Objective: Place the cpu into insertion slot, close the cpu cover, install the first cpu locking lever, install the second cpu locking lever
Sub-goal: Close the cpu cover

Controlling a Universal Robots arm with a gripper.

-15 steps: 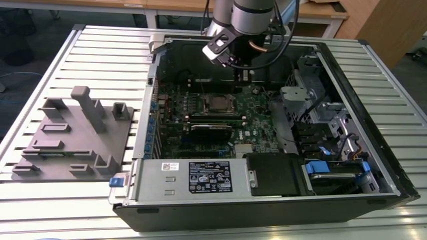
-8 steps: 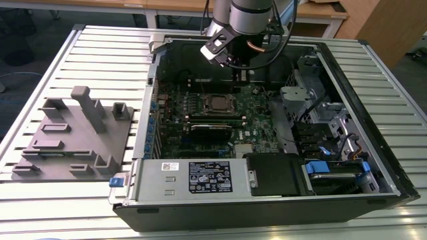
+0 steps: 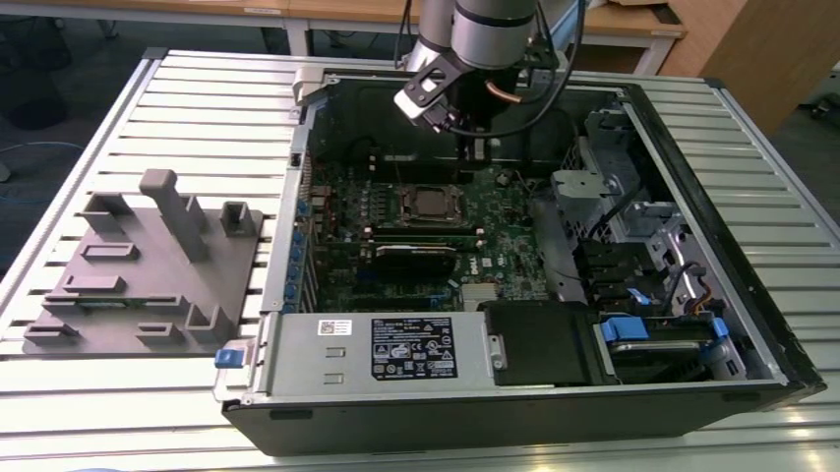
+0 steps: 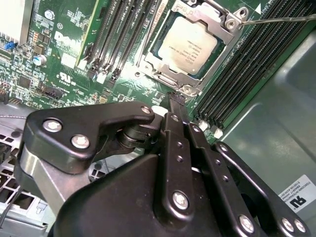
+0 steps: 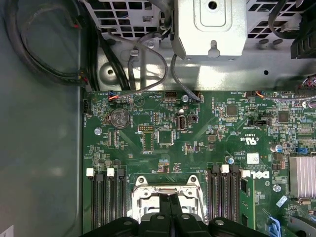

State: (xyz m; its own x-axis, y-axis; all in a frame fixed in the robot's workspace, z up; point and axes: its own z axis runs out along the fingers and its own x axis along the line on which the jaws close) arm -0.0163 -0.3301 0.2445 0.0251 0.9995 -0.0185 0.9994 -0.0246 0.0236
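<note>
The jaws are pressing tight together and are holding nothing. Their tips are pointing at the green motherboard (image 5: 197, 143), just beside the near edge of the insertion slot (image 3: 404, 202). The cpu (image 4: 190, 47) is lying flat in that slot, right in front of the tips. The cpu cover (image 4: 212, 12) is lying down over it, framing its silver top. A thin locking lever (image 4: 276, 19) is sticking out past the cover's far corner, away from the jaws. Long black memory slots (image 4: 247, 74) are running along both sides of the tips. The open computer case (image 3: 735, 324) is sitting on the desk (image 3: 197, 108).
</note>
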